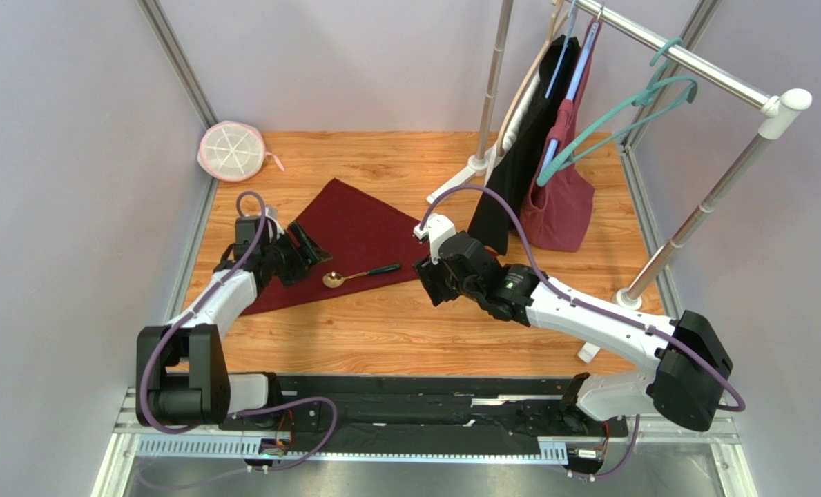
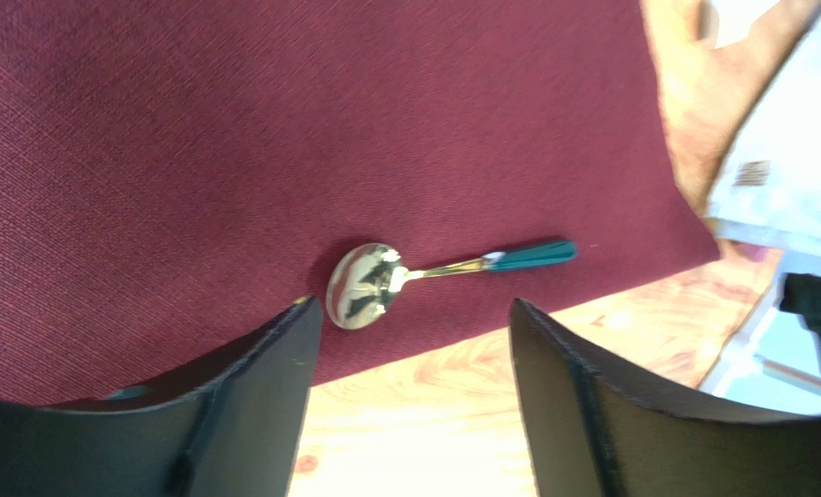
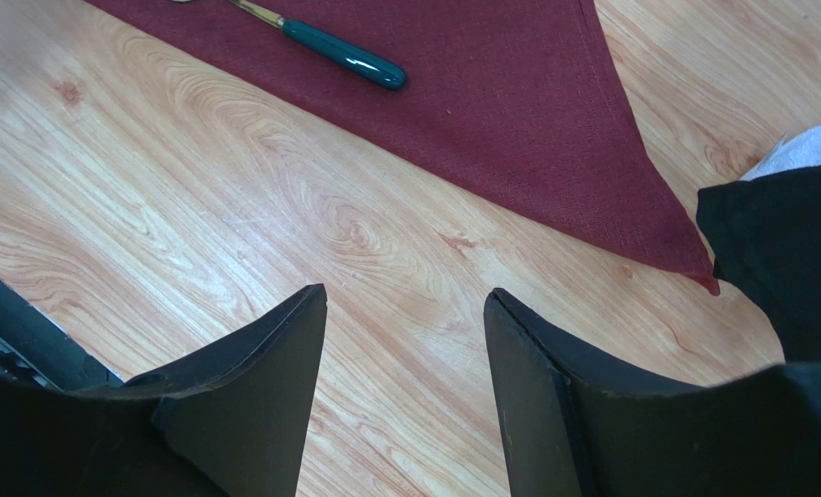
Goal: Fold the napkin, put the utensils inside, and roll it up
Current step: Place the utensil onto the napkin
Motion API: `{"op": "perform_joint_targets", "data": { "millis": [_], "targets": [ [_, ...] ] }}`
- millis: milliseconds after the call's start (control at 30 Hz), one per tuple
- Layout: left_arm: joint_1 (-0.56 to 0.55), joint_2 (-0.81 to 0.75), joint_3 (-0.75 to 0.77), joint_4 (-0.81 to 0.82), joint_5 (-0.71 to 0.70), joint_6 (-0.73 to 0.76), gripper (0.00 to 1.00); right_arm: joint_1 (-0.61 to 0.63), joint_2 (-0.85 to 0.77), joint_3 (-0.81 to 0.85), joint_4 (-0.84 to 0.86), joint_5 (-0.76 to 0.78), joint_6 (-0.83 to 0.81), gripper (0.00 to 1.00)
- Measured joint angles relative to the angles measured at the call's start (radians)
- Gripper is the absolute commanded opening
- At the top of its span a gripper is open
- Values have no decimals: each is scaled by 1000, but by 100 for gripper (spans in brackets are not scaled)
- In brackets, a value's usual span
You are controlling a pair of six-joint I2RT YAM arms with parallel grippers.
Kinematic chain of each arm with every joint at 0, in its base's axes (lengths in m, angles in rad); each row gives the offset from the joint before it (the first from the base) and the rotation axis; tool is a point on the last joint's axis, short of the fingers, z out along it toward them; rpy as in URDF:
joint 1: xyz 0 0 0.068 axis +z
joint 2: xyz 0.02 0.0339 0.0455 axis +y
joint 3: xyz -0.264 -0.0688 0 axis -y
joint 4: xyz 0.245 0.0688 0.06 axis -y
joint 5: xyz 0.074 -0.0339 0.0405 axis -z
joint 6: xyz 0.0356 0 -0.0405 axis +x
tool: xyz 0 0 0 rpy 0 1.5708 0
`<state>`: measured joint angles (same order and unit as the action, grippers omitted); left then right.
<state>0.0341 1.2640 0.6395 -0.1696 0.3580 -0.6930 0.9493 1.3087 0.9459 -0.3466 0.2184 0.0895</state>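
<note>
The maroon napkin (image 1: 347,233) lies folded into a triangle on the wooden table, seen close up in the left wrist view (image 2: 279,135) and in the right wrist view (image 3: 508,93). A spoon with a golden bowl and dark teal handle (image 1: 360,275) rests along the napkin's near edge (image 2: 425,278); only its handle shows in the right wrist view (image 3: 342,54). My left gripper (image 1: 309,246) hovers open just left of the spoon's bowl (image 2: 409,311), holding nothing. My right gripper (image 1: 432,280) stands open over bare wood to the right of the spoon (image 3: 404,300).
A clothes rack (image 1: 694,72) at the back right carries hangers, a black garment (image 1: 523,145) and a burgundy bag (image 1: 562,212). A round white and pink pouch (image 1: 233,150) lies at the back left. A metal rail (image 1: 196,249) runs along the table's near edge.
</note>
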Motion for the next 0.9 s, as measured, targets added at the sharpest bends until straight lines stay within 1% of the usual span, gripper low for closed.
{"op": "perform_joint_targets", "data": {
  "millis": [300, 433, 733, 833, 867, 900],
  "targets": [
    [-37, 146, 11, -13, -2, 27, 52, -10, 6, -24, 0, -3, 29, 61],
    [-54, 159, 11, -14, -5, 30, 51, -12, 6, -36, -2, -5, 35, 61],
    [-54, 176, 16, -16, -25, 38, 49, -15, 4, -39, -2, -13, 38, 61],
    [-54, 176, 16, -19, -29, 42, 43, -16, 0, -41, -2, -14, 38, 62],
    [-54, 176, 16, -21, -30, 44, 38, -17, -2, -43, -2, -16, 38, 61],
    [-54, 176, 16, -21, -31, 45, 37, -17, -4, -44, -2, -16, 39, 61]
  ]
}}
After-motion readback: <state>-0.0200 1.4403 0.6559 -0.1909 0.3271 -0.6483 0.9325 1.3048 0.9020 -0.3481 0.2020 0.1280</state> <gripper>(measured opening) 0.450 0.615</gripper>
